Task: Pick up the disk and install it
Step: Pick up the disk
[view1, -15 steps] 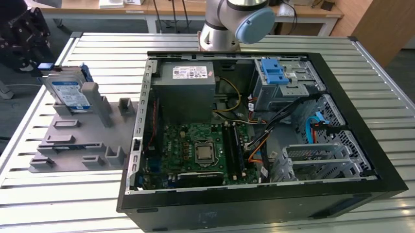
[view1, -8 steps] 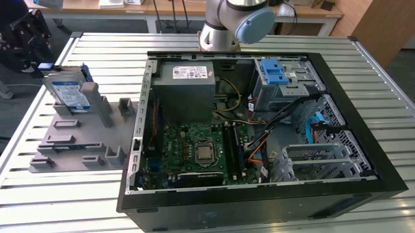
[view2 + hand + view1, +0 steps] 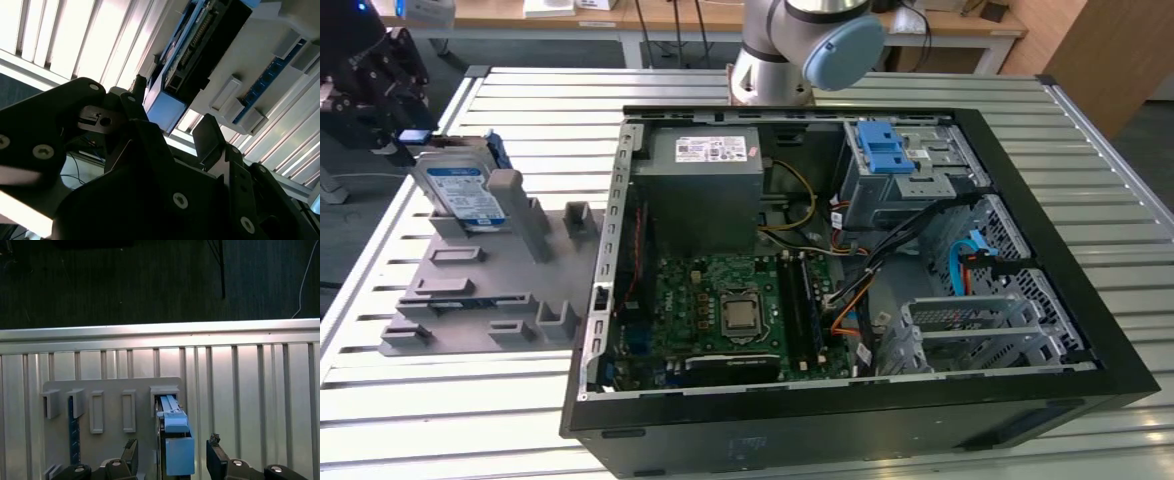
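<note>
Hovering my gripper [image 3: 173, 454], jaws apart, astride the disk [image 3: 464, 190] | disk upright in its holder [image 3: 470, 300], not yet gripped | install pending

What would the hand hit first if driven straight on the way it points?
Most likely the disk: in the first wrist view its blue-framed edge lies ahead of the hand, between its open fingers, standing upright in the grey fixture. Depth is hard to judge.
</note>
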Robot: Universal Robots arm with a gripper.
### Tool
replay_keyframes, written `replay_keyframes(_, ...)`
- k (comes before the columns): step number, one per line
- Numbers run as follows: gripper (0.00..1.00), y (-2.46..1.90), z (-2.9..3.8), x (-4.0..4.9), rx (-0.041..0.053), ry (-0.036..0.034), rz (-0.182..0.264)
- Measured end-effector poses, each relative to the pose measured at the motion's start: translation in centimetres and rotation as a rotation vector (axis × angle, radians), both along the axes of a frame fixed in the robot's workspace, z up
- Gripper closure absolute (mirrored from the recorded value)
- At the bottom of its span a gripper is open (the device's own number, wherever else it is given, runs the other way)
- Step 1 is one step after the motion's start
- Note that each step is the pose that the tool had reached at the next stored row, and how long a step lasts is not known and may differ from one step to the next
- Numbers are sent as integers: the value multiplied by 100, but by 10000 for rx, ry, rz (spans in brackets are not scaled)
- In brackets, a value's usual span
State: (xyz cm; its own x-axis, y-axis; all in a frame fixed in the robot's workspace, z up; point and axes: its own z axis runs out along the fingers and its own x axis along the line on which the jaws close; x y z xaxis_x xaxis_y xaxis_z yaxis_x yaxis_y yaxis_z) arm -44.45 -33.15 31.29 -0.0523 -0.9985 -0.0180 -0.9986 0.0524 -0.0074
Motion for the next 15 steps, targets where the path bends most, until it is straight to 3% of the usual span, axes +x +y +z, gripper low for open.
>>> replay_keyframes(5, 37, 1, -6, 0, 0, 0, 1)
replay_keyframes(6, 44, 1, -7, 0, 0, -1, 1)
replay_keyframes(8, 44, 1, -10, 0, 0, -1, 0)
replay_keyframes(15, 45, 2, -77, -1, 3, 21, 22)
